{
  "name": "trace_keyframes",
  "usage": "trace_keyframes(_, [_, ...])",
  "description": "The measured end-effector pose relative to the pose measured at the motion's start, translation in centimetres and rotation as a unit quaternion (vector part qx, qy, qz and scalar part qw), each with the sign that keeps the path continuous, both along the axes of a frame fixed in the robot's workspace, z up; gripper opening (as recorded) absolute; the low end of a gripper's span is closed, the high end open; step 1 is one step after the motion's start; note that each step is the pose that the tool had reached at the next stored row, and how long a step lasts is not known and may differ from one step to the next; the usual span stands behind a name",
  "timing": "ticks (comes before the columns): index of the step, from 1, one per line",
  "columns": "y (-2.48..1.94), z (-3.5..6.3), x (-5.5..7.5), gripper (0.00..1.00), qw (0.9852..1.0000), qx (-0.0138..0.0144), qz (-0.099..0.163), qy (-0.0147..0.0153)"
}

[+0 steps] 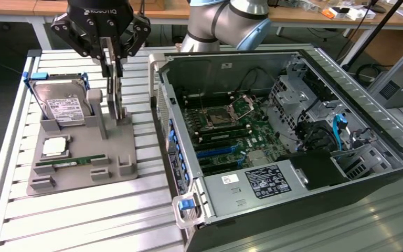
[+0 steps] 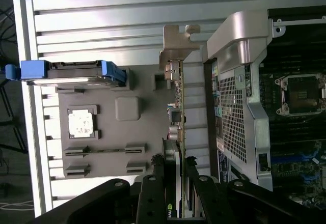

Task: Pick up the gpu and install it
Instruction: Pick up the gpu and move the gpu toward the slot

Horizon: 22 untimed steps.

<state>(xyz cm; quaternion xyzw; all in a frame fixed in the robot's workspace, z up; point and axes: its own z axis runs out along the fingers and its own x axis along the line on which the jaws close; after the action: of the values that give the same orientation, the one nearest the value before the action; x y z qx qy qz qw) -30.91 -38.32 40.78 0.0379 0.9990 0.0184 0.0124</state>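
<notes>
The gpu (image 1: pixel 119 100) is a thin dark card standing on edge in a slot of the grey holder (image 1: pixel 82 176) at the exterior view's left. My gripper (image 1: pixel 110 71) comes down from above, its two black fingers closed on the card's upper edge. In the wrist view the gpu (image 2: pixel 177 107) is seen edge-on, its silver bracket (image 2: pixel 175 46) at the far end, and my gripper (image 2: pixel 174 162) presses on both faces. The card's lower edge still looks seated in the holder. The open computer case (image 1: pixel 257 131) lies just to the exterior view's right of the holder.
A hard drive (image 1: pixel 61 105) in a blue frame stands on the holder, with a processor chip (image 1: pixel 54 147) and a green memory stick (image 1: pixel 72 161) in front of it. The case's side wall (image 2: pixel 239 107) stands close beside the card. All rest on a slatted metal table (image 1: pixel 82 226).
</notes>
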Motion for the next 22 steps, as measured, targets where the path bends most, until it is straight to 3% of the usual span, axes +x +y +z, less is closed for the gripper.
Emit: trace_keyframes(22, [0.0,2.0,0.0,0.27,1.0,0.0,0.0,-0.0001])
